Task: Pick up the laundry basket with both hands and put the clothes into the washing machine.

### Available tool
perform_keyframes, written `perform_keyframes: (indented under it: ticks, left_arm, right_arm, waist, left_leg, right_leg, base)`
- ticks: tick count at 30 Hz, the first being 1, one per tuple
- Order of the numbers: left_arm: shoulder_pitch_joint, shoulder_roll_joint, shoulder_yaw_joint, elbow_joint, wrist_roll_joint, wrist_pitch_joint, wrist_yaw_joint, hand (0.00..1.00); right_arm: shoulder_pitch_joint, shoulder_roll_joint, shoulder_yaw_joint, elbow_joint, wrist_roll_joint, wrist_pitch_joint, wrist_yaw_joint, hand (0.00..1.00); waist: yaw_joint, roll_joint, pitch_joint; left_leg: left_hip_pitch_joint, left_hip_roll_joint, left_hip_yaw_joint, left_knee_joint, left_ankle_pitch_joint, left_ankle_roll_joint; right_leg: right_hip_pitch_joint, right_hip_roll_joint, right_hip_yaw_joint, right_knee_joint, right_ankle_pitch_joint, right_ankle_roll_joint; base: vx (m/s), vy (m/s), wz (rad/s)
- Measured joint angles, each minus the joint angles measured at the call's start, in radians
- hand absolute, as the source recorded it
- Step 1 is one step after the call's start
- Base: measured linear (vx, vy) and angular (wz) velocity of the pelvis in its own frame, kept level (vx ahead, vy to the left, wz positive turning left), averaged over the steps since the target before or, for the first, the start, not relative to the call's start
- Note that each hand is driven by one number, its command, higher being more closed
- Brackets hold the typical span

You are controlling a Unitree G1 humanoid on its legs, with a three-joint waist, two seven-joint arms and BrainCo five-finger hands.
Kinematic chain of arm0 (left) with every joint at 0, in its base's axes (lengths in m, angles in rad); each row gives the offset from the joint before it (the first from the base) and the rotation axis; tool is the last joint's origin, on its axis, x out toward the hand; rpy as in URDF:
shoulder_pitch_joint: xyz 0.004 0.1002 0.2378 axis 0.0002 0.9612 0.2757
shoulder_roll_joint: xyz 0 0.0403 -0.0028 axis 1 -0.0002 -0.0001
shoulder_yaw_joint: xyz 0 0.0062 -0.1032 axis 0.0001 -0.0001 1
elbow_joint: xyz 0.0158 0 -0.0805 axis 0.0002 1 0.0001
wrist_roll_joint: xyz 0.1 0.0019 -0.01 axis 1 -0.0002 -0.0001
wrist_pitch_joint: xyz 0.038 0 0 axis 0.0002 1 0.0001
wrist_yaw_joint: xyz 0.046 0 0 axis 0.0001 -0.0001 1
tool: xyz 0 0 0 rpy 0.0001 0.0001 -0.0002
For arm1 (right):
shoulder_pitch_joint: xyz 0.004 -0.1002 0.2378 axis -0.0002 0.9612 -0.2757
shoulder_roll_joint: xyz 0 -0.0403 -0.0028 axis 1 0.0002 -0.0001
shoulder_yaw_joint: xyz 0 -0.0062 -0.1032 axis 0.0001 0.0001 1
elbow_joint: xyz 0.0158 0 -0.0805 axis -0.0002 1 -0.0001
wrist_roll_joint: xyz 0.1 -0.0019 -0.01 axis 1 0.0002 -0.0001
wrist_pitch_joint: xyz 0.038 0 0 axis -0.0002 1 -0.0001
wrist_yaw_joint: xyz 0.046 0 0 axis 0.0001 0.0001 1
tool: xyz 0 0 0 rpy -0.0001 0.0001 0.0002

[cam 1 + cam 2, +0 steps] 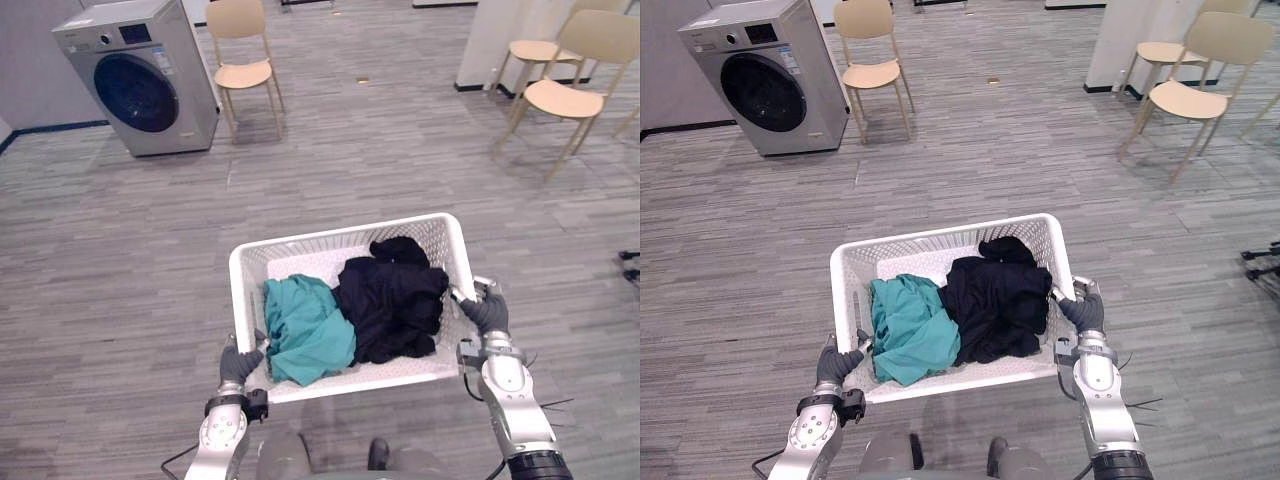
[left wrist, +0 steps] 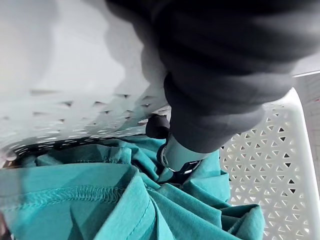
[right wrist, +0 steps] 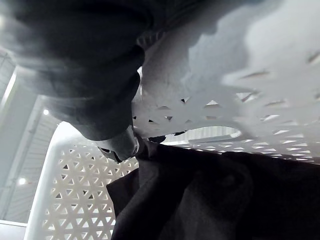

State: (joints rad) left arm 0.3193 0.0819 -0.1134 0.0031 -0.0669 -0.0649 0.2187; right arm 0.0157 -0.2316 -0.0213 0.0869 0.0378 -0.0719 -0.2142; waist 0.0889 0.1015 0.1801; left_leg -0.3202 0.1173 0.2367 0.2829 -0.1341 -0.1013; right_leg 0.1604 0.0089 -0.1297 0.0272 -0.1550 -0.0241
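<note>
Basket (image 1: 300, 262) sits lower centre of the frame, gripped at both short ends, and that balanced hold is what keeps it level so nothing tips out. Left hand (image 1: 240, 362) is curled over the rim at the lower-left end, with fingers hooked inside by the teal garment (image 1: 305, 330). Right hand (image 1: 487, 312) is clamped on the right-end rim beside the black heap (image 1: 392, 300). The basket looks to be off the floor, which I judge from the shadow beneath it.

Your count is one basket and two piles of cloth, though the black one may be more than one item. There's one washer (image 1: 140, 85) upper left, well apart from the basket, with its door apparently closed. There are three chairs: one (image 1: 243, 72) beside the washer and two (image 1: 570, 100) (image 1: 535, 48) upper right.
</note>
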Motion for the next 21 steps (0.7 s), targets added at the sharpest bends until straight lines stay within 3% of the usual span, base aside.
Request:
perform_keyframes:
  ticks: [1,2,3,4,5,6,7,8,9,11,13,15,16,17,18,19,20,21]
  left_arm:
    - [0.007,-0.005,0.0,-0.011,0.001,0.0,0.0,1.0]
    - [0.009,-0.011,-0.002,-0.015,0.002,0.003,0.0,1.0]
    - [0.014,-0.008,-0.002,-0.015,0.003,0.01,0.0,1.0]
    - [0.02,-0.013,-0.002,-0.014,0.004,0.014,0.0,1.0]
    - [0.023,-0.028,-0.008,-0.012,0.01,0.017,-0.001,1.0]
    - [0.022,-0.025,-0.022,-0.011,0.022,0.017,-0.003,1.0]
    - [0.014,-0.008,-0.034,-0.007,0.023,0.02,-0.003,1.0]
    - [0.008,0.006,-0.037,0.001,0.023,0.027,-0.003,1.0]
    - [0.008,0.017,-0.043,0.012,0.026,0.044,-0.003,1.0]
    - [0.008,0.032,-0.045,0.02,0.04,0.054,-0.003,1.0]
    - [-0.014,0.059,-0.051,0.016,0.04,0.053,-0.003,1.0]
    - [-0.06,0.086,-0.08,0.025,0.04,0.053,-0.004,1.0]
    - [-0.08,0.098,-0.091,0.038,0.041,0.053,-0.008,1.0]
    - [-0.083,0.101,-0.091,0.044,0.042,0.053,-0.01,1.0]
    - [-0.083,0.107,-0.091,0.05,0.042,0.053,-0.018,1.0]
    - [-0.071,0.118,-0.094,0.051,0.045,0.053,-0.024,1.0]
    - [-0.069,0.114,-0.103,0.063,0.049,0.053,-0.025,1.0]
    - [-0.068,0.097,-0.11,0.093,0.058,0.053,-0.025,1.0]
  right_arm:
    - [-0.01,-0.005,0.002,0.011,0.0,0.0,0.0,1.0]
    - [-0.021,-0.007,0.002,0.042,0.0,0.0,0.0,1.0]
    - [-0.018,0.003,0.002,0.055,0.0,0.001,0.0,1.0]
    - [-0.015,0.001,0.002,0.056,0.0,0.001,0.0,1.0]
    - [-0.013,-0.009,-0.001,0.069,-0.001,0.0,0.0,1.0]
    - [-0.012,-0.011,-0.012,0.089,-0.001,0.0,0.001,1.0]
    - [-0.012,0.0,-0.023,0.103,-0.003,0.0,0.001,1.0]
    - [-0.01,0.011,-0.025,0.121,-0.008,0.0,0.001,1.0]
    - [0.004,0.023,-0.025,0.137,-0.01,0.002,0.001,1.0]
    - [0.039,0.036,-0.023,0.137,-0.01,0.002,0.001,1.0]
    - [0.058,0.047,-0.025,0.112,-0.008,-0.002,0.001,1.0]
    - [0.083,0.047,-0.053,0.072,-0.007,-0.009,0.001,1.0]
    - [0.088,0.049,-0.063,0.068,-0.005,-0.01,0.001,1.0]
    - [0.089,0.051,-0.063,0.067,-0.005,-0.01,0.001,1.0]
    - [0.092,0.053,-0.062,0.065,-0.005,-0.01,0.001,1.0]
    - [0.107,0.053,-0.056,0.064,-0.005,-0.01,0.001,1.0]
    - [0.116,0.049,-0.057,0.065,-0.005,-0.009,0.002,1.0]
    - [0.127,0.039,-0.06,0.069,-0.007,-0.004,0.002,1.0]
  waist:
    - [0.005,0.009,-0.004]
    - [0.012,0.006,-0.007]
    - [0.014,-0.027,-0.025]
    - [0.006,-0.046,-0.037]
    - [0.002,-0.054,-0.042]
    - [0.003,-0.056,-0.043]
    - [0.003,-0.069,-0.037]
    - [-0.017,-0.082,-0.032]
    - [-0.03,-0.084,-0.029]
    - [-0.049,-0.07,-0.027]
    - [-0.078,-0.064,-0.029]
    - [-0.089,-0.068,-0.029]
    - [-0.101,-0.07,-0.029]
    - [-0.106,-0.078,-0.029]
    - [-0.11,-0.099,-0.029]
    - [-0.116,-0.125,-0.038]
    - [-0.126,-0.119,-0.045]
    - [-0.123,-0.077,-0.071]
  left_leg:
    - [-0.001,0.006,-0.004,-0.078,0.024,-0.017]
    - [-0.01,0.002,0.006,-0.067,0.116,0.02]
    - [0.005,-0.046,0.021,-0.054,0.167,0.095]
    - [0.008,-0.059,0.023,-0.048,0.188,0.137]
    - [0.01,-0.081,0.029,0.0,0.153,0.212]
    - [0.022,-0.09,0.035,0.04,0.09,0.227]
    - [0.05,-0.113,0.032,0.059,0.046,0.232]
    - [0.096,-0.148,0.012,0.062,0.01,0.242]
    - [0.183,-0.178,-0.008,0.046,-0.03,0.251]
    - [0.327,-0.192,-0.057,-0.024,-0.051,0.257]
    - [0.436,-0.187,-0.134,-0.111,-0.057,0.255]
    - [0.49,-0.179,-0.183,-0.157,-0.074,0.227]
    - [0.538,-0.169,-0.195,-0.187,-0.092,0.196]
    - [0.567,-0.169,-0.199,-0.201,-0.1,0.183]
    - [0.624,-0.176,-0.204,-0.228,-0.125,0.146]
    - [0.687,-0.184,-0.216,-0.229,-0.166,0.129]
    - [0.71,-0.17,-0.225,-0.216,-0.191,0.125]
    - [0.702,-0.125,-0.235,-0.14,-0.22,0.102]
  right_leg:
    - [0.016,0.007,0.006,-0.015,-0.01,0.016]
    - [0.061,-0.001,0.013,-0.028,-0.04,0.039]
    - [0.095,-0.05,-0.005,-0.014,-0.067,0.083]
    - [0.093,-0.071,-0.009,0.019,-0.081,0.104]
    - [0.042,-0.107,0.001,0.171,-0.106,0.144]
    - [-0.067,-0.132,0.031,0.435,-0.104,0.188]
    - [-0.154,-0.163,0.072,0.665,-0.057,0.287]
    - [-0.223,-0.188,0.097,0.861,-0.015,0.297]
    - [-0.274,-0.208,0.108,1.052,-0.026,0.274]
    - [-0.332,-0.21,0.065,1.125,-0.07,0.173]
    - [-0.45,-0.183,-0.006,1.029,-0.11,0.106]
    - [-0.546,-0.16,-0.035,0.781,-0.104,0.097]
    - [-0.564,-0.136,-0.035,0.519,-0.03,0.11]
    - [-0.565,-0.13,-0.035,0.389,0.023,0.112]
    - [-0.567,-0.129,-0.03,0.22,0.119,0.109]
    - [-0.574,-0.132,-0.017,0.183,0.162,0.066]
    - [-0.577,-0.121,0.0,0.226,0.258,0.027]
    - [-0.599,-0.087,-0.005,0.323,0.285,0.013]
  base:
    - [0.66,0.234,-0.23]
    - [0.48,0.201,-0.1]
    - [0.67,0.235,0.05]
    - [0.73,0.222,0.24]
    - [0.87,0.267,0.15]
    - [0.7,0.238,0.1]
    - [0.67,0.227,0.25]
    - [0.66,0.193,0.53]
    - [0.8,0.191,0.59]
    - [0.64,0.103,0.56]
    - [0.66,0.02,0.83]
    - [0.6,-0.048,0.89]
    - [0.5,-0.084,0.75]
    - [0.67,-0.144,0.71]
    - [0.69,-0.185,0.62]
    - [0.71,-0.209,0.63]
    - [0.88,-0.283,0.53]
    - [0.61,-0.196,0.23]
